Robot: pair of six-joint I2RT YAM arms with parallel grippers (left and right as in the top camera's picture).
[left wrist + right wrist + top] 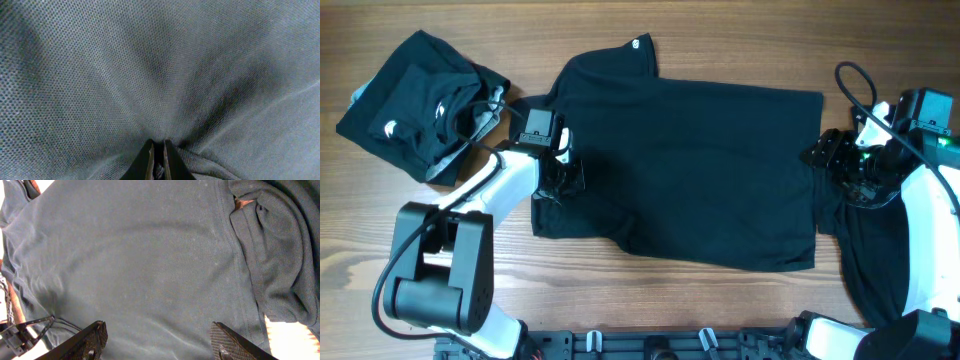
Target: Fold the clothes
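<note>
From overhead, one black T-shirt [690, 170] is seen spread flat across the middle of the wooden table [650, 310], with a small white mark at its far edge. A crumpled pile of black shirts [415, 100], marked with white and edged in pale grey, is seen at the far left. Another black shirt [870, 260] is bunched just beside the spread one on the right. In the left wrist view the left gripper [159, 159] is shown pinched tight on the T-shirt's fabric, with creases fanning out from its tips. The right gripper [160, 342] is shown by its own camera with fingers spread wide above the cloth and nothing held.
</note>
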